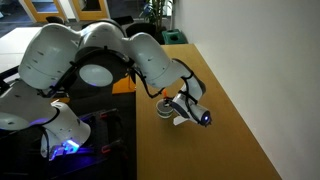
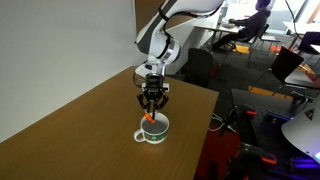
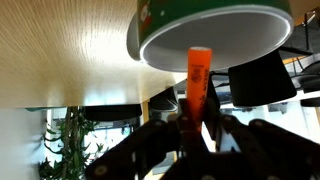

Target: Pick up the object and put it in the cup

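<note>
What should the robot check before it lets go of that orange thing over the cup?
1. The gripper is shut on the orange object: ok.
2. The orange object hangs upright, tip down: no, it is held at a slant.
3. Its tip is above the mouth of the cup: ok in an exterior view.
4. Its tip is below the rim: cannot tell.
5. The cup stands upright on the table: ok.
6. The inside of the cup is free: ok.
</note>
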